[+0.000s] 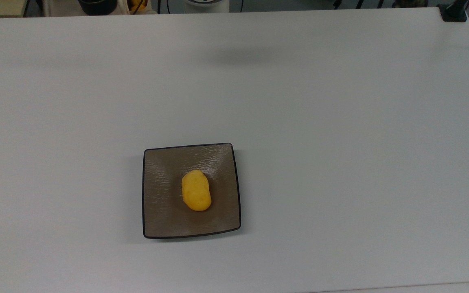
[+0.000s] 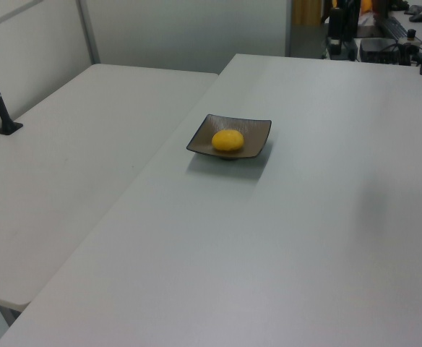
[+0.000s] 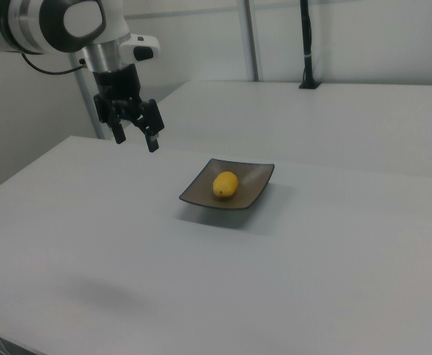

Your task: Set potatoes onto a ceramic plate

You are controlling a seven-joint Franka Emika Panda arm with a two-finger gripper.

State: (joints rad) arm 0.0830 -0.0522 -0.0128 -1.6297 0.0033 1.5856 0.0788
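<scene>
The potato (image 3: 225,184) lies on the plate (image 3: 257,191), off to the right view's right of the gripper (image 3: 135,137), which hangs open and empty

The desk (image 1: 340,142) lies bare on every side of the ceramic plate (image 1: 161,191), which carries the potato (image 1: 196,190) at its middle. In the right view the pincer (image 3: 135,137) hangs spread above the desk, well apart from the plate (image 3: 254,183), with open surface between them. A black post (image 3: 307,44) stands on the neighbouring table.
</scene>
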